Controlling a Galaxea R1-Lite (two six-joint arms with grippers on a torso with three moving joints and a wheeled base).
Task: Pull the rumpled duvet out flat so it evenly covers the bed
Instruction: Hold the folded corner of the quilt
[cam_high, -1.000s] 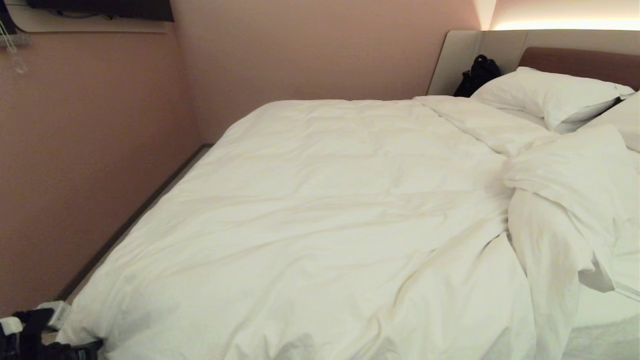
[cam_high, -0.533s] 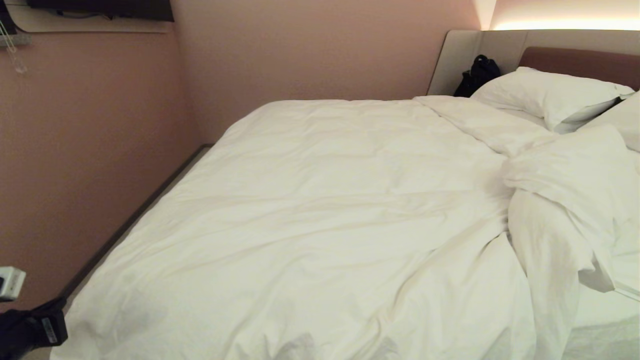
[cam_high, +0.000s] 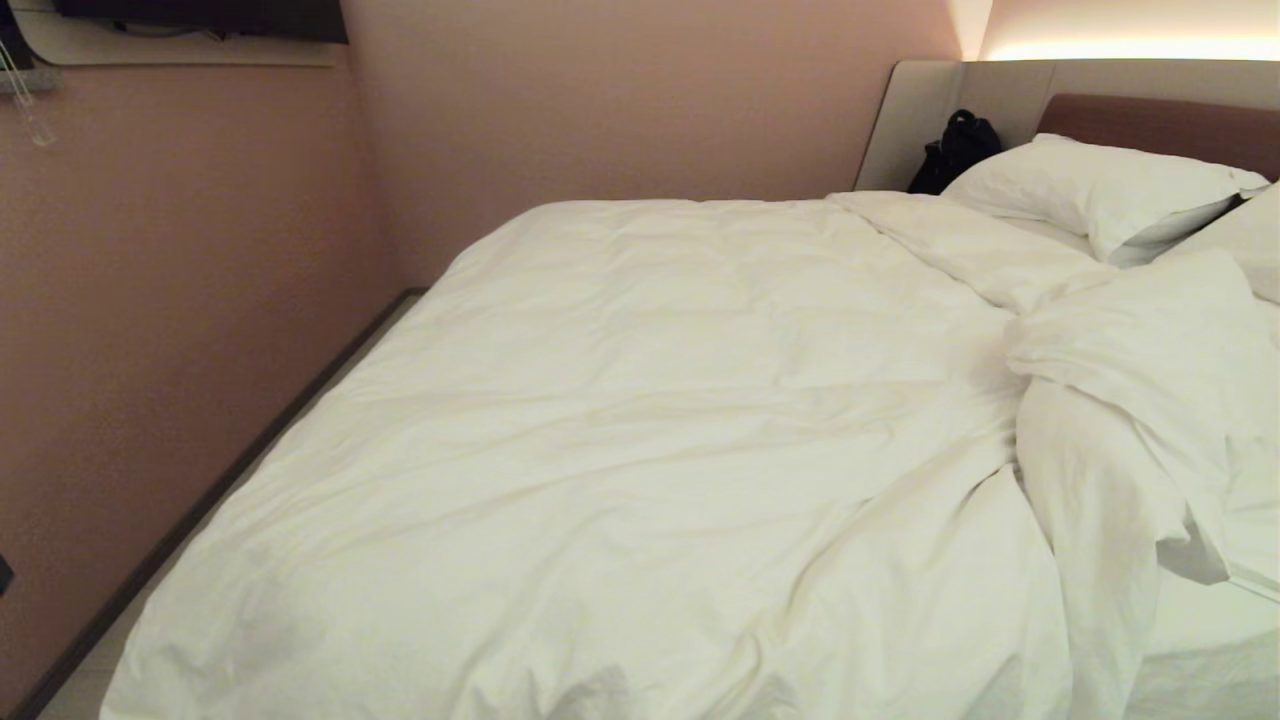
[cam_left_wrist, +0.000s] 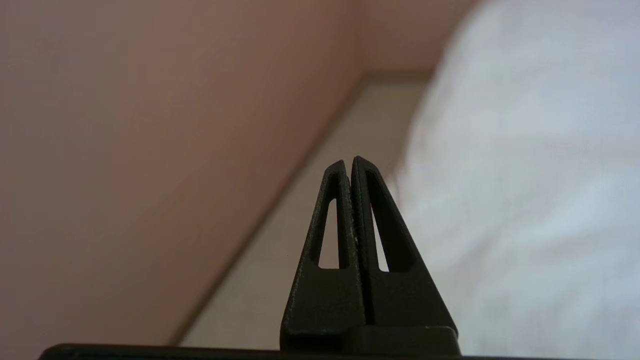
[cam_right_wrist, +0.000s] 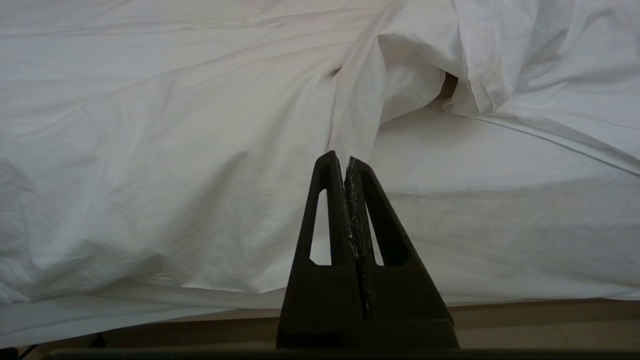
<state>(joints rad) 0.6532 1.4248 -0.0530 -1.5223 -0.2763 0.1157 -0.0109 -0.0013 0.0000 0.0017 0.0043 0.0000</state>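
Mostly smooth, the duvet (cam_high: 620, 450) spreads as a thick, puffy white quilt over the wide bed (cam_high: 905, 120), its cloth marked by long soft creases. Toward the head end on the robot's right it is bunched into a rumpled heap of deep folds, with the thinner, flatter sheet (cam_high: 1200, 620) bare beside it. Two plump white pillows (cam_high: 1100, 190) lean at the padded headboard (cam_high: 1160, 125), which is light grey with a brown panel; a black bag (cam_high: 955, 150) sits against it. A matte pink wall (cam_high: 200, 300) runs along the bed's foot end, with a narrow pale strip of floor (cam_left_wrist: 300, 225) between.

The left hand (cam_left_wrist: 349, 162) is empty, its dark wedge-shaped fingers pressed together, pointing along that strip just beside the duvet's edge. The right hand (cam_right_wrist: 340, 157) is likewise clamped tight on nothing, its slotted black fingers aimed at the duvet's hanging side (cam_right_wrist: 150, 175) near the exposed sheet.
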